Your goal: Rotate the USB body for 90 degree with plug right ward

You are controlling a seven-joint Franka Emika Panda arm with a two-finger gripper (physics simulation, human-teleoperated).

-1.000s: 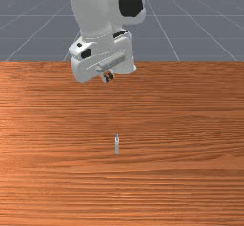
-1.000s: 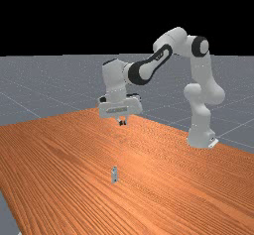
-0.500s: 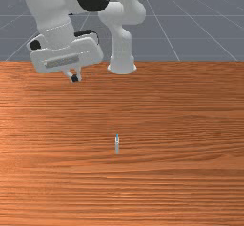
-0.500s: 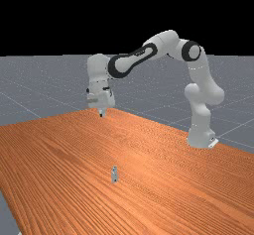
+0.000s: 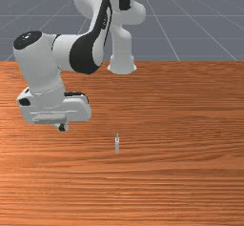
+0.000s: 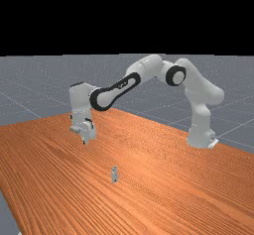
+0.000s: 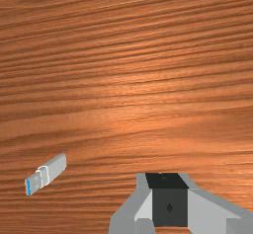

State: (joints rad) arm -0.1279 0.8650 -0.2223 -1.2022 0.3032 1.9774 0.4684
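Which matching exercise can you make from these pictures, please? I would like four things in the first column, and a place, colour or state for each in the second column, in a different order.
Things:
1. Claw
2. USB body
3. Table
4. Arm's base

Descriptions:
A. Made of orange-brown wood
B. White, standing at the far view's right
C. Standing upright, grey, with a blue plug end
D. Hanging in the air, toward the front view's left

Right pairs: 1-D; 2-C; 3-A; 4-B
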